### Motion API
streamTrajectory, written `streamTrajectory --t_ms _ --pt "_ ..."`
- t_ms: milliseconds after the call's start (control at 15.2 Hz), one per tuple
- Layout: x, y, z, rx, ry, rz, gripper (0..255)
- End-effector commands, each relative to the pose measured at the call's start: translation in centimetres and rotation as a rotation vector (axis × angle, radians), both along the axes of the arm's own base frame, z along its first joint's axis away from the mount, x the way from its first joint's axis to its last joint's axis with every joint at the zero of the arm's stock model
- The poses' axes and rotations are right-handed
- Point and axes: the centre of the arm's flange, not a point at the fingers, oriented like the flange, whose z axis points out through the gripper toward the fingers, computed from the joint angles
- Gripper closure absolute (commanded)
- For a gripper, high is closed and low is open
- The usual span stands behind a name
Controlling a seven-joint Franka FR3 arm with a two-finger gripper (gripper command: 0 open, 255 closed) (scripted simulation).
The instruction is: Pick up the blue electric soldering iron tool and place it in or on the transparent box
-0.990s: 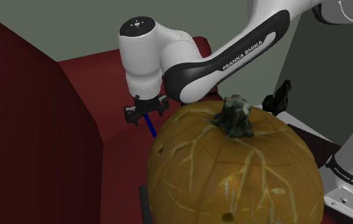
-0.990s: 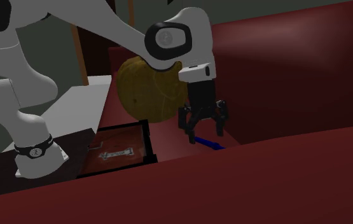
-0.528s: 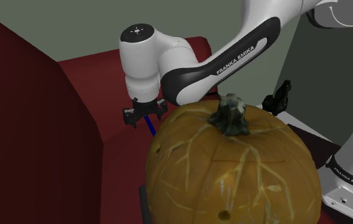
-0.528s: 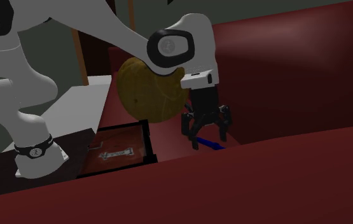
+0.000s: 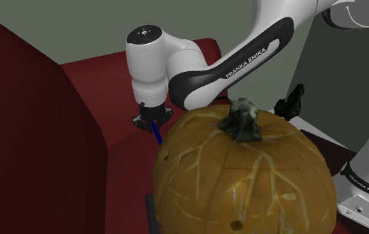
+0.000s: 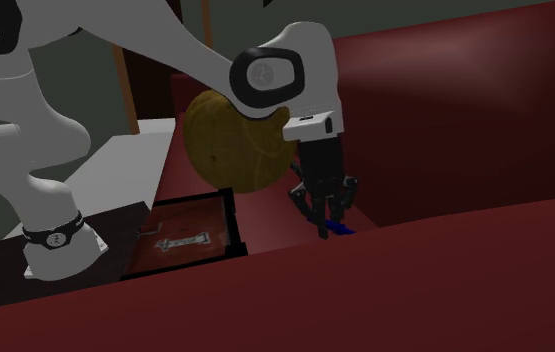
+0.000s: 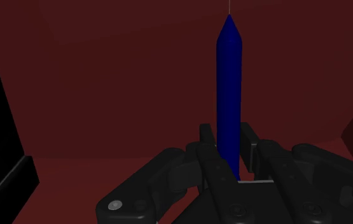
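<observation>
Dark red couch seat (image 7: 105, 76), gripper (image 7: 229, 137) pinched on the blue soldering iron (image 7: 228, 76) lying there, long axis running crosswise between the fingers. Black-rimmed box (image 6: 233, 225) sits nearby, toward the second exterior view's left.

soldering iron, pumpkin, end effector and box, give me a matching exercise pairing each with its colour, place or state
1 blue soldering iron
2 pumpkin
3 end effector
4 black-rimmed box

a orange
b shut on the iron
c slim, blue and pointed
d flat, lower left of the pumpkin in the second exterior view

Pairs: 1-c, 2-a, 3-b, 4-d
</observation>
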Motion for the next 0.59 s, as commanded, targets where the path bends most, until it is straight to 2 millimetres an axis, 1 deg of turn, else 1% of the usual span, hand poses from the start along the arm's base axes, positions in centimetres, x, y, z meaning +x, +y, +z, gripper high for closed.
streamTrajectory --t_ms 0,264,396,528 --pt "-0.2 -0.1 -1.2 -0.044 -0.020 0.033 255" --pt "0.2 -0.1 -1.1 -0.044 -0.020 0.032 255" --pt "-0.1 -0.1 -1.2 -0.044 -0.020 0.033 255" --pt "-0.1 -0.1 -0.2 -0.044 -0.020 0.033 255"
